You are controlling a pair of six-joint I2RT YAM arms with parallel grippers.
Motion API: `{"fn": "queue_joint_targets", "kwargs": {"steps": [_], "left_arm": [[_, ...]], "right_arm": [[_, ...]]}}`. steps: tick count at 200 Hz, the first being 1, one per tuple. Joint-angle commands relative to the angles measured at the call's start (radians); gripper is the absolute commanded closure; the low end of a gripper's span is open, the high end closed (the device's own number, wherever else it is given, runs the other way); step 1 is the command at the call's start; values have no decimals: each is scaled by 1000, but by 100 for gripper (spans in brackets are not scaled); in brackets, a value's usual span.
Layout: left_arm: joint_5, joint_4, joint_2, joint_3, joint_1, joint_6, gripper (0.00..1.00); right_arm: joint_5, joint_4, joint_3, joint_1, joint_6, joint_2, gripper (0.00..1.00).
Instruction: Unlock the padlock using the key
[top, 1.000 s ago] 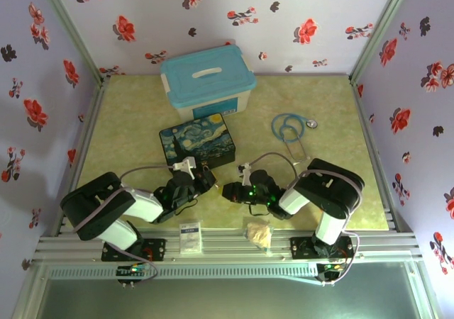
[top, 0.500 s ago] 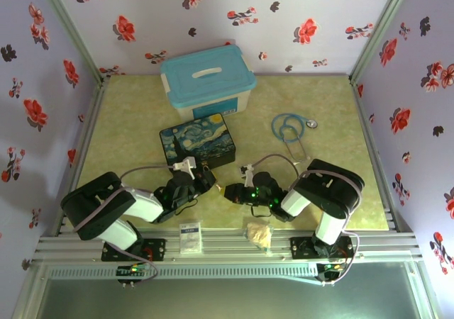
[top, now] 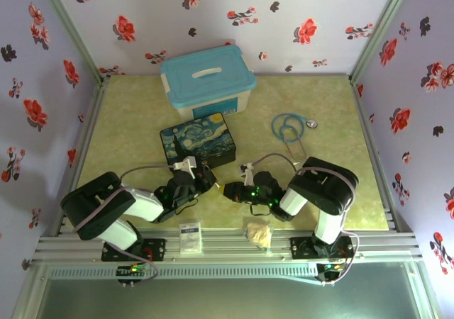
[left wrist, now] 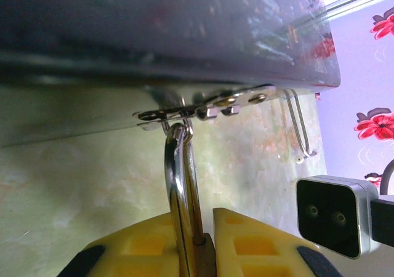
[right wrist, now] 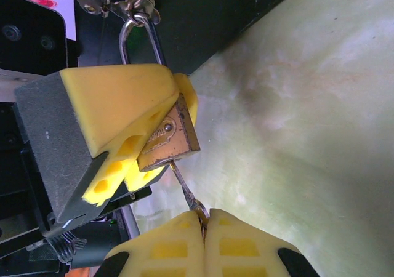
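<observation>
The brass padlock [right wrist: 169, 140] hangs by its silvery shackle [left wrist: 178, 191] from the metal clasp [left wrist: 203, 109] on the front of the dark starry-night box [top: 197, 140]. My left gripper [left wrist: 194, 218] is shut on the padlock's body, its yellow pads [right wrist: 117, 104] on both sides. The thin dark key [right wrist: 184, 188] runs from the padlock's bottom face, its tip in the keyhole, down to my right gripper [right wrist: 204, 224], which is shut on the key's head. In the top view the two grippers [top: 202, 181] [top: 228, 190] meet nose to nose just in front of the box.
A clear bin with a blue lid [top: 206, 81] stands behind the box. A blue stethoscope [top: 289, 127] lies at the right. A small white card [top: 190, 237] and a crumpled pale lump [top: 259, 232] sit on the front rail. Flowered walls enclose the table.
The right arm's elbow has shifted slightly to the left; its gripper stays at the padlock. The left arm has not moved, and both grips are unchanged.
</observation>
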Motion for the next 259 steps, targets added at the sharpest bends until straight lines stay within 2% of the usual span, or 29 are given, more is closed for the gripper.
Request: {"fn": "queue_joint_targets", "kwargs": {"steps": [1,36,76,111,140,206,235,259], "left_arm": [[102,0,4,10,-7,-77,91],[121,-7,-11,6,-7,-74,91],[126,-94,-53,20,-7,-37,91],[119,-121,-77,36,-7,-22,91],[79,-113,-92,34,-8,-45,92],[5,-180,-132,94,-10,-74,92],[-19,-192,-144,92,-9,-79,92],[-20,-130,-120,90,-10,-101,92]], "right_arm": [[-6,142,17,-25,43,35,100],[-43,145,31,-59,59,33,100],[-129,140,59,-97,124,19,100],[-111,145,74,-81,184,37,100],[-27,145,63,-46,235,26,100],[345,145,12,95,358,16,100],[414,146,-11,115,374,21,100],[460,146,5,151,391,42,100]]}}
